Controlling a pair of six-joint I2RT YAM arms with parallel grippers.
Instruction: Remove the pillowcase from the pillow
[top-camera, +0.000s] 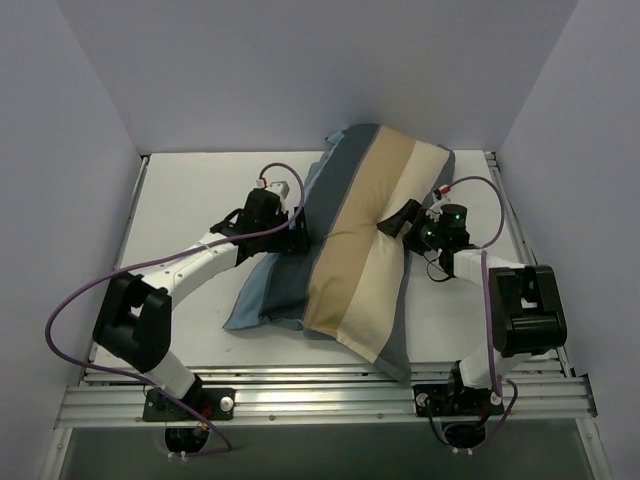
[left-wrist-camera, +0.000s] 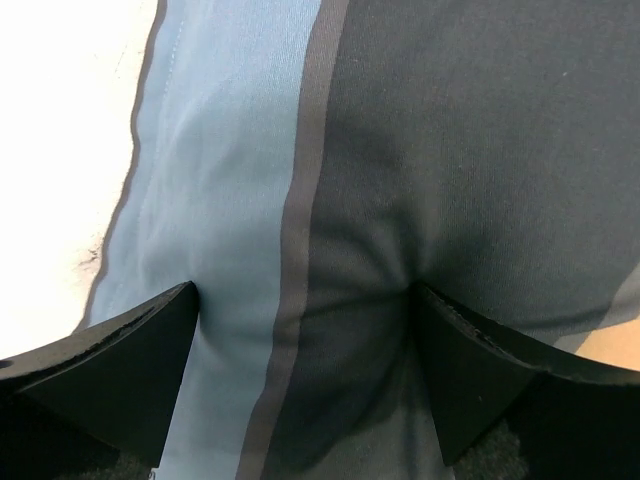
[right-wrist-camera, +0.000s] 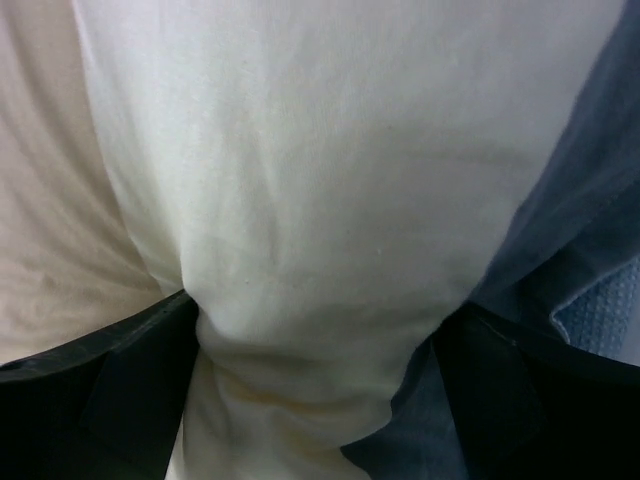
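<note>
Pillowcase (top-camera: 360, 250) lies on the desk (top-camera: 190, 190), fully covering the pillow. For the grasp, the left gripper (left-wrist-camera: 303, 290) and right gripper (right-wrist-camera: 320, 305) press into its sides wide open, holding nothing. Next, probably, each must close on cloth alone.

A flat white bench (top-camera: 190, 190) is enclosed by plain pale lavender walls (top-camera: 300, 60): one stands well left of the left claw (top-camera: 293, 235), one beyond both claws, one right of the right claw (top-camera: 403, 220). Ribbed silver aluminium rails (top-camera: 320, 395) are fixed along its near edge.
</note>
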